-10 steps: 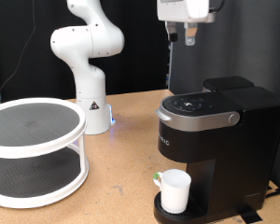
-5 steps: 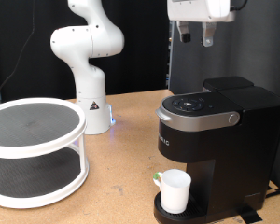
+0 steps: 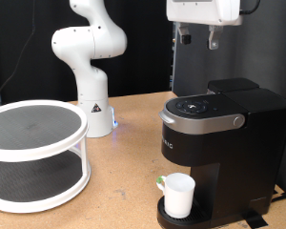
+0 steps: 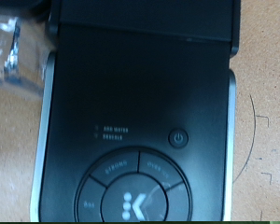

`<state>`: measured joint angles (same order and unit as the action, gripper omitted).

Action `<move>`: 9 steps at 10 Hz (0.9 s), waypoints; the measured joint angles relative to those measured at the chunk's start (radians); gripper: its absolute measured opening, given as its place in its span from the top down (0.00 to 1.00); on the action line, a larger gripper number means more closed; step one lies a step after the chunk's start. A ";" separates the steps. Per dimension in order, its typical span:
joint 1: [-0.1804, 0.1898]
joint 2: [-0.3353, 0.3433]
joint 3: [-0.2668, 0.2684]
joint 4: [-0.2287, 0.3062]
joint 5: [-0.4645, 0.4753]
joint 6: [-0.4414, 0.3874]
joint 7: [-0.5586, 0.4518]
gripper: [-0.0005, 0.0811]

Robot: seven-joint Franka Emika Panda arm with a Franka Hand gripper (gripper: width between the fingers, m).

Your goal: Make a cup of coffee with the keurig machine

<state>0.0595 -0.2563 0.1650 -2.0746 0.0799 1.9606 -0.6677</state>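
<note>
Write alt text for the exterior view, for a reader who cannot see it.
A black keurig machine stands at the exterior view's right with a white cup on its drip base, lid closed. The robot's claw hangs open above the machine, holding nothing. A white two-tier round rack sits at the left.

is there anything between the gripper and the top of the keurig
Nothing visible. The gripper hangs in open air above the keurig, and the wrist view shows its lid and buttons unobstructed. The cup sits below on the drip base.

Claw [image 3: 198, 39] high up; fingers apart
</note>
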 joint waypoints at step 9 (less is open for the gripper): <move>-0.017 0.049 -0.010 0.037 -0.029 0.022 -0.029 0.01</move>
<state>0.0421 -0.2071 0.1552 -2.0380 0.0505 1.9821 -0.6970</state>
